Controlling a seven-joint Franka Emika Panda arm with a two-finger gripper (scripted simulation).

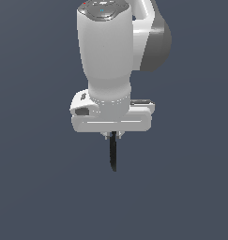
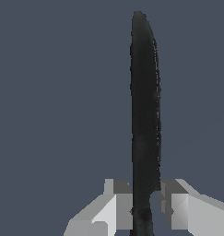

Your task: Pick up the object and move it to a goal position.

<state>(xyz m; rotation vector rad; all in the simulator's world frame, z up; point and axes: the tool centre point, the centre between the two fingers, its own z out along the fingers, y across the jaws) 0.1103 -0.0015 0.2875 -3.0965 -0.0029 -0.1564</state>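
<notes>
Your gripper (image 1: 114,136) is clamping the stick (image 1: 113,154).
Fingers (image 2: 118,203) are pressing both sides, black blade hanging below.

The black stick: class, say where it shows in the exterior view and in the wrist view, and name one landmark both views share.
Exterior view: the black stick hangs below the tool, near the picture's centre.
Wrist view: the stick fills the middle, running lengthwise away from the camera, its base between the fingers.
Shared landmark: the tool's grey fingers, one on either side of the stick.
</notes>
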